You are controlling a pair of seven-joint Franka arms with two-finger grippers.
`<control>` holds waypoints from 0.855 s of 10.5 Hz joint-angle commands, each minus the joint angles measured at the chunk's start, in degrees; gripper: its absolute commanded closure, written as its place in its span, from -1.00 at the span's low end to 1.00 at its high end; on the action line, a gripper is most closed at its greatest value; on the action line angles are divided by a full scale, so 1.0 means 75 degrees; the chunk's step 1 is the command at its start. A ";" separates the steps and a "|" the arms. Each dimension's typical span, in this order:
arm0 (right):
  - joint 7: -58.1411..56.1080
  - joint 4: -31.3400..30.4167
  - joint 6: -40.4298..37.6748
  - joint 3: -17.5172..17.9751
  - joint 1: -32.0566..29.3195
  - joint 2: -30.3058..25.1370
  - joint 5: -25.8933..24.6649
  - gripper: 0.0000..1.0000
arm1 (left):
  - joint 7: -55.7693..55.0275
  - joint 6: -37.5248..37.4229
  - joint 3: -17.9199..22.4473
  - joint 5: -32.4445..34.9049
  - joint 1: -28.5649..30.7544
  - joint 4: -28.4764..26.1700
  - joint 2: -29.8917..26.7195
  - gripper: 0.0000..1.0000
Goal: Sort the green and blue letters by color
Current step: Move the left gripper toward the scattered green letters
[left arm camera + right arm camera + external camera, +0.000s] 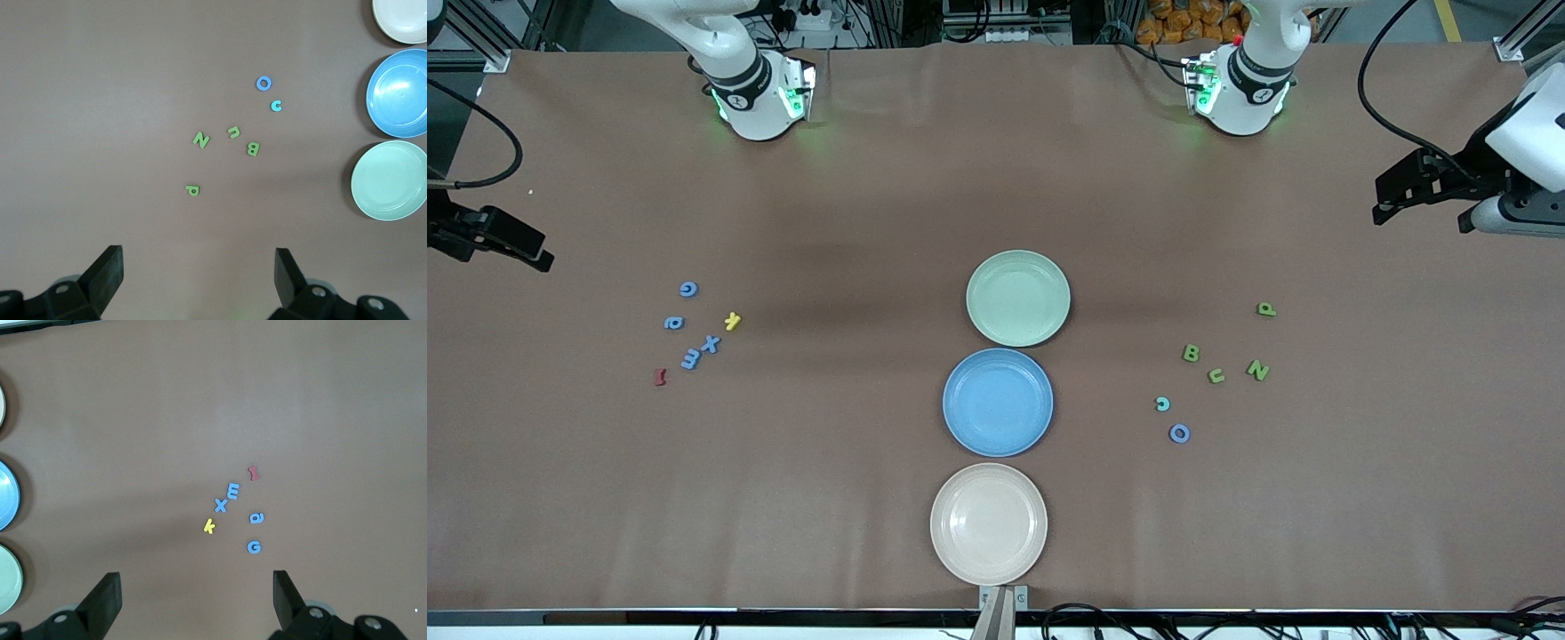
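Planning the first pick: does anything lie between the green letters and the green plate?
Nothing visible does. The green B, U, N and P lie toward the left arm's end, with bare table between them and the green plate. The teal C and blue O lie nearer the front camera.

Twelve small chunky letters lie flat on the brown table, in two loose clusters. Blue group, left-middle of the front view: G (687, 288) uppermost; a (673, 323) below it, slightly further left; X (711, 344) and E (691, 359) just beside each other, lowest of the four, on a diagonal. All medium blue, each rotated at its own angle, none stacked. Green group, right-middle of the front view: P (1265, 308) uppermost, set apart from the rest; B (1191, 353), U (1216, 375) and N (1257, 370) in a shallow arc below it. All grass green, separate, not touching.
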 commanded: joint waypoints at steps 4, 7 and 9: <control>-0.0062 -0.0005 -0.0125 -0.0036 -0.0015 -0.0109 0.0146 -1.00 | 0.0041 -0.0166 -0.0013 0.0237 -0.0110 0.0131 0.0222 -1.00; -0.0062 -0.0005 -0.0125 -0.0036 -0.0015 -0.0109 0.0146 -1.00 | -0.0017 -0.0155 -0.0013 0.0226 -0.0041 0.0073 0.0456 -1.00; -0.0073 -0.0005 -0.0114 -0.0048 -0.0027 -0.0063 0.0146 -1.00 | -0.0006 0.0229 -0.0025 0.0237 -0.0051 -0.0300 0.0468 -1.00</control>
